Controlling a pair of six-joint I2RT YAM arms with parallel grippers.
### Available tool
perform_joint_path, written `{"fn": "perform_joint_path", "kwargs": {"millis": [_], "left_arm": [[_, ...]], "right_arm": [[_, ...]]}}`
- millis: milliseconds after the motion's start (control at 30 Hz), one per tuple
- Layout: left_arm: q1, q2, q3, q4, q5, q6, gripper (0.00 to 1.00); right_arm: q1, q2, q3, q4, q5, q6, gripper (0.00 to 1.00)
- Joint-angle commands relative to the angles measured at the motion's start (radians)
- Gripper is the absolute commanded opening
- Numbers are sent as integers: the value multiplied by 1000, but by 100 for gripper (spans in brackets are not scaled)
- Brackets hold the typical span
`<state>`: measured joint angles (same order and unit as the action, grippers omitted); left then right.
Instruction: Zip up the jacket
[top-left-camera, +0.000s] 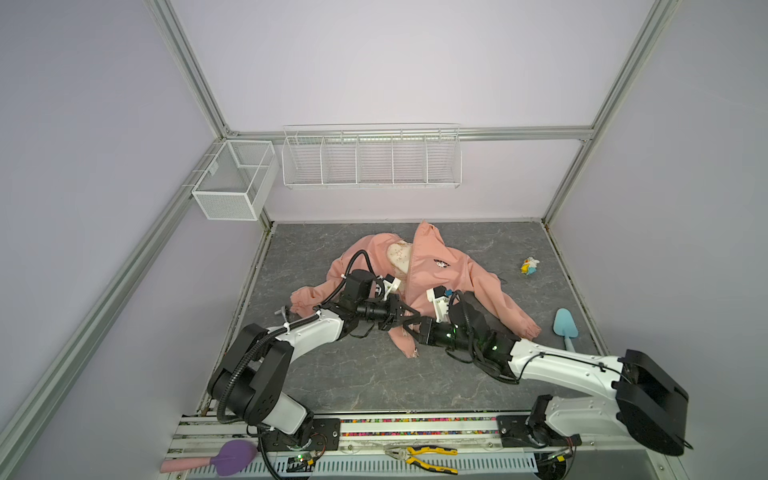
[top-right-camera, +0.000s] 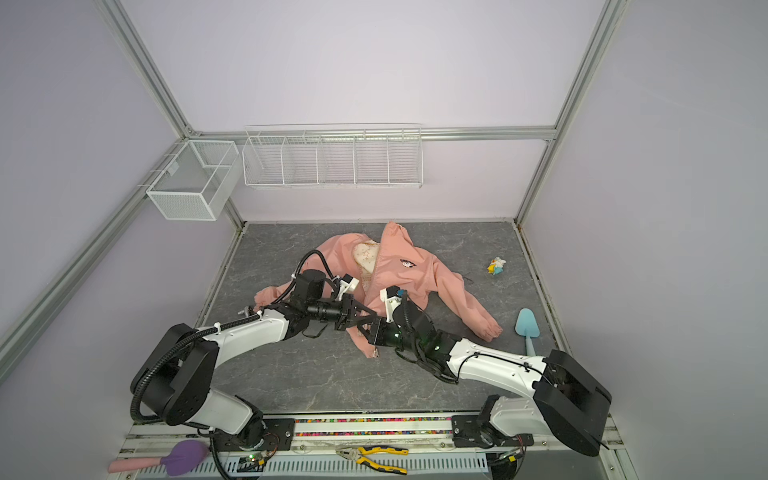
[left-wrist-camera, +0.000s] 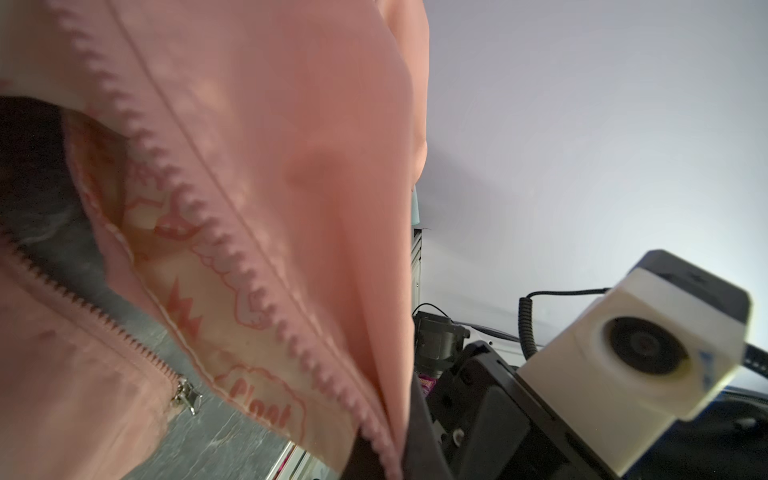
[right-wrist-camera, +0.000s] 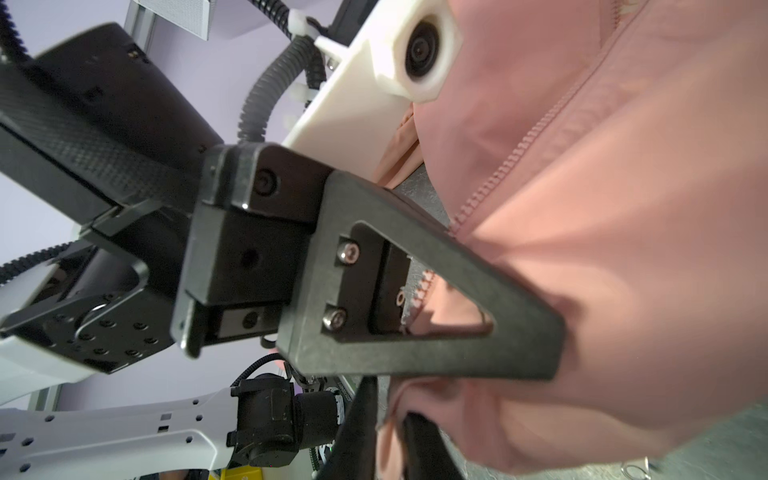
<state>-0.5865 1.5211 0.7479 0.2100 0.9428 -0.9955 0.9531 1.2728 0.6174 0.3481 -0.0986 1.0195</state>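
The jacket (top-left-camera: 440, 274) lies front-up on the table (top-left-camera: 374, 382) below the rack (top-left-camera: 371, 156). Its hood end is nearest the rack and its hem farthest, and the front is open enough to show the lining (top-left-camera: 399, 255). Both grippers meet at the hem end, on the side of the jacket away from the rack. The left gripper (top-left-camera: 413, 314) is pinched together on the jacket, on the low end of the toothed edge (left-wrist-camera: 216, 232) of the panel with the chest patch (top-left-camera: 438, 262). The right wrist view shows its finger sunk into the pink cloth. The right gripper (top-left-camera: 406, 328) sits just beside it, slightly farther from the rack, with a fold of cloth between its fingers (right-wrist-camera: 419, 440). I cannot tell whether they press that fold or only straddle it. The zipper's long axis runs from the hood away from the rack, leaning a little. The coming move, I judge, turns on one relation. The slider (left-wrist-camera: 187, 397) sits on the other front edge, apart from the held edge with bare table between them, so the held end has to cross to it. That other edge is on the left arm's side, so the left arm looks nearer. The slider shows in both top views as a small metallic glint at the low tip of the hem, clear of the arms. The tip of the held edge vanishes between the left gripper's jaws.
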Motion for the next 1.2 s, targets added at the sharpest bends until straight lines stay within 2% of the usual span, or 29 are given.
{"fn": "perform_joint_path", "kwargs": {"millis": [0,33,133,167,200,267,333,433,900,1033,1167], "left_arm": [[-13,8,-7,46,40,-20,0],[-12,8,-7,51,40,-23,0],[-12,10,-8,64,43,-31,0],[-12,10,-8,68,43,-32,0],[-13,10,-7,72,44,-37,0],[-13,11,-6,72,46,-37,0],[-13,11,-5,72,45,-37,0],[-12,10,-5,76,49,-38,0],[-12,5,2,80,59,-37,0],[-12,3,3,75,59,-34,0],[-12,2,7,65,59,-29,0]], "right_arm": [[2,-31,4,11,17,-19,35],[2,-33,3,11,17,-21,46],[-1,-25,31,-35,10,-31,68],[0,-20,37,-47,8,-33,73],[-2,-14,43,-52,2,-32,74],[-3,-7,51,-53,-2,-29,68],[-4,0,59,-65,-5,-24,56],[-7,-2,50,-38,-16,-23,48],[-29,-24,-9,39,-83,-11,29],[-35,-22,-23,60,-106,-4,26],[-38,-22,-41,96,-133,-1,27]]}}
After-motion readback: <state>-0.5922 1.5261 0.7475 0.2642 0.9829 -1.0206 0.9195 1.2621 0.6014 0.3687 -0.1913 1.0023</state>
